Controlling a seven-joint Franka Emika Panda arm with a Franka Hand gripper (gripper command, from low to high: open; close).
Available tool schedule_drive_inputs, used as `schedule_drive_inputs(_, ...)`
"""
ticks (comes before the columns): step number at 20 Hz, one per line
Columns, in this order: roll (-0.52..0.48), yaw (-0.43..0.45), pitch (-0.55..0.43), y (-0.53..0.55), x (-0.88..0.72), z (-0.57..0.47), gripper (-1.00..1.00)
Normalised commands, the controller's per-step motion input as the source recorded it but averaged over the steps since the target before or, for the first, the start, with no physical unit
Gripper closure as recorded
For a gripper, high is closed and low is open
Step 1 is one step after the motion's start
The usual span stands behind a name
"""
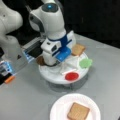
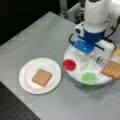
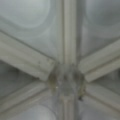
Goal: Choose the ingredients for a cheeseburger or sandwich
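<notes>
One tan toast square [image 1: 78, 111] [image 2: 41, 77] lies flat on the white paper plate [image 1: 60, 107] [image 2: 26, 81]. Another toast square [image 1: 78, 49] [image 2: 111, 69] rests on the rim of the white divided tray [image 1: 53, 76] [image 2: 75, 66]. A dark brown patty [image 1: 40, 60] peeks out at the tray's left, behind the arm. A sliver of yellow cheese [image 2: 117, 52] shows at a front view's right edge. My gripper [image 1: 56, 62] [image 2: 88, 51] hangs low over the tray's centre with its fingers hidden. The wrist view shows only the tray's hub [image 3: 65, 80] and its dividing ribs, close up.
A red disc [image 1: 72, 76] [image 2: 69, 64] and a green leafy piece [image 1: 85, 63] [image 2: 89, 78] lie in the tray's front compartments. An orange object [image 1: 9, 79] and grey equipment [image 1: 15, 56] stand at a front view's left. The plate sits on the grey table in front of the tray.
</notes>
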Motion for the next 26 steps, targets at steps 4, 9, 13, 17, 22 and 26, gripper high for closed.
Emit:
schedule_drive_inputs(4, -0.011, -0.024, 0.014, 0.17, 0.08, -0.04, -1.00)
schedule_drive_inputs(9, -0.012, -0.002, 0.013, 0.11, 0.05, -0.03, -1.00)
schedule_drive_inputs(13, -0.023, 0.025, -0.003, 0.03, 0.00, -0.04, -1.00)
schedule_drive_inputs(17, -0.077, 0.084, -0.004, -0.03, -0.03, -0.09, -1.00)
schedule_drive_inputs(22, -0.196, 0.195, -0.004, -0.06, -0.03, -0.13, -1.00)
schedule_drive_inputs(26, -0.191, 0.200, -0.012, 0.05, -0.04, -0.15, -1.00)
